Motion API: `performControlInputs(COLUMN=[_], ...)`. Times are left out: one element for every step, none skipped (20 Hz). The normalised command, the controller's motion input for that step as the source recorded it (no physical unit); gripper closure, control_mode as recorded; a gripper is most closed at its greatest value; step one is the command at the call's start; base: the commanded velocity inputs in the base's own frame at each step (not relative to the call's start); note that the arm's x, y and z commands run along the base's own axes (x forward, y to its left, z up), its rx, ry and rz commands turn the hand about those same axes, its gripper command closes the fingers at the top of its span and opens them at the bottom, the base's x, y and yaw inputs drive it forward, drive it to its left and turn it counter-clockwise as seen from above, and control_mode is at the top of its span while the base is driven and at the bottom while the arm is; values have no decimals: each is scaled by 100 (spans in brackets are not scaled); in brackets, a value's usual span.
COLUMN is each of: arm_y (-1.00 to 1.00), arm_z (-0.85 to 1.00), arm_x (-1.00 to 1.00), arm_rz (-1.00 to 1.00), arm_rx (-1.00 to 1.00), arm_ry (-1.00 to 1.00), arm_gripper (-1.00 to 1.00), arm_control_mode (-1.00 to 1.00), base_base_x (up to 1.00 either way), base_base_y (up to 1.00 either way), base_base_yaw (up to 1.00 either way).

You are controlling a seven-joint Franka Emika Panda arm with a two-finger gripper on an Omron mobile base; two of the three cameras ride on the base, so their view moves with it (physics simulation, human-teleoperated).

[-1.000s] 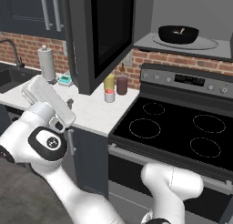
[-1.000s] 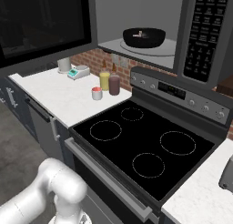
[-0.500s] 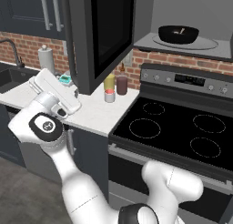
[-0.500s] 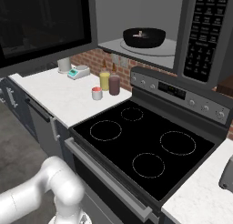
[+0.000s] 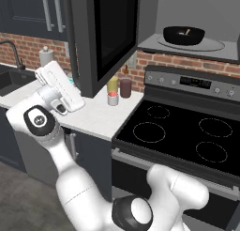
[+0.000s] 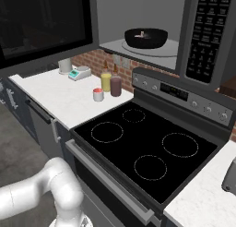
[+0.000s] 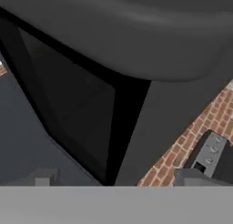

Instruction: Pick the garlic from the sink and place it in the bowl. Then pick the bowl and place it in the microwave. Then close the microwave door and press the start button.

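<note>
The black bowl (image 5: 183, 35) (image 6: 146, 38) sits on the glass turntable inside the microwave (image 6: 206, 33), above the stove. A small pale piece, the garlic (image 5: 188, 32) (image 6: 140, 35), shows inside it. The microwave door (image 5: 104, 37) (image 6: 45, 24) stands swung wide open to the left, over the counter. My gripper (image 5: 62, 106) hangs over the counter just left of the door's lower edge, behind its outer face. In the hand view the gripper (image 7: 119, 180) is open with nothing between its tips, facing the door's dark glass (image 7: 77, 109). The sink (image 5: 10, 80) lies at far left.
A black stove (image 5: 180, 134) with four burner rings sits under the microwave. On the white counter (image 6: 60, 97) stand a yellow and a dark bottle (image 6: 111, 83), a small can (image 6: 97, 94), a scale (image 6: 79, 74) and a paper towel roll.
My hand has risen and shifted right, closer to the open door's outer side, and the elbow has lifted. The gripper stays open. Bowl and door have not moved.
</note>
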Motion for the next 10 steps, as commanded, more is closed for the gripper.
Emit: performControlInputs(arm_y=[-86,-88,-89,-86,-88,-88,-89,-87,-94,-96], arm_z=[16,15,18,16,14,9,8,6,4,4], arm_x=[-16,-18,-15,-21,-22,-25,-23,-24,-25,-29], arm_rz=[-9,-8,-8,-7,-7,-8,-8,-8,-7,-7], arm_rx=[15,16,16,16,17,17,17,17,19,21], arm_ry=[-47,-45,-47,-49,-49,-48,-46,-45,-40,-39], arm_gripper=[-100,-100,-100,-100,-100,-100,-100,-100,-100,-100], arm_control_mode=[-100,-100,-100,-100,-100,-100,-100,-100,-100,-100], base_base_x=[0,0,0,0,0,0,0,0,0,0], base_base_y=[0,0,0,0,0,0,0,0,0,0], base_base_yaw=[0,0,0,0,0,0,0,0,0,0])
